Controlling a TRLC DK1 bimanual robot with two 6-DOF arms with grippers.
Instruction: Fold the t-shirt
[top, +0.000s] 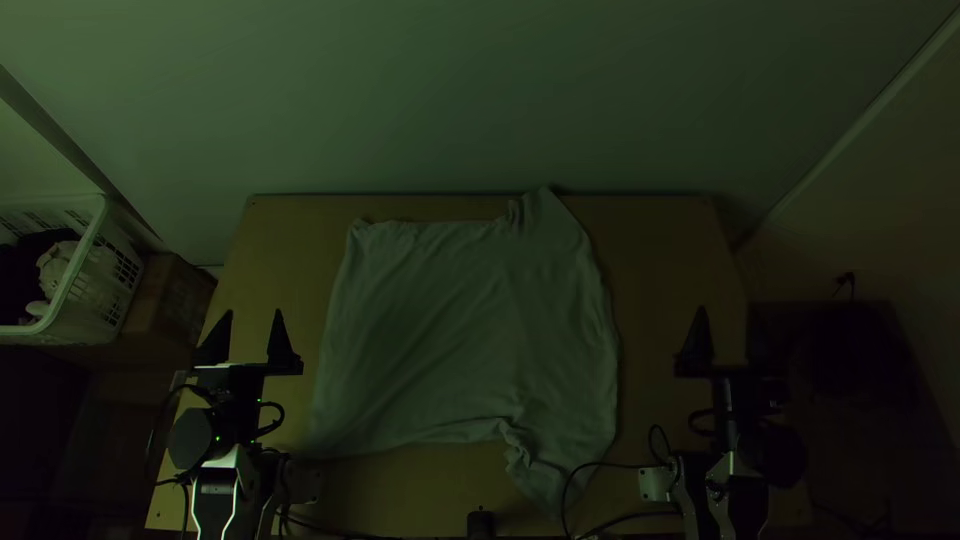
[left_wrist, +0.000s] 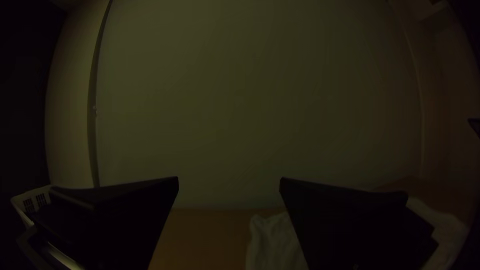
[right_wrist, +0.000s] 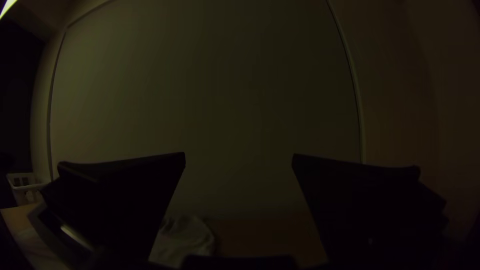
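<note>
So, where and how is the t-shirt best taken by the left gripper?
I would pinch the near left corner of the t-shirt, the left gripper coming down from the left: it lies spread, and this corner ends a fairly straight edge on that arm's side.

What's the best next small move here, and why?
Probably bring the left arm's open, flat-fingered black gripper to the adjacent side edge of the pale cloth t-shirt: the shirt lies broadly spread, and that gripper stands empty beside it.
</note>
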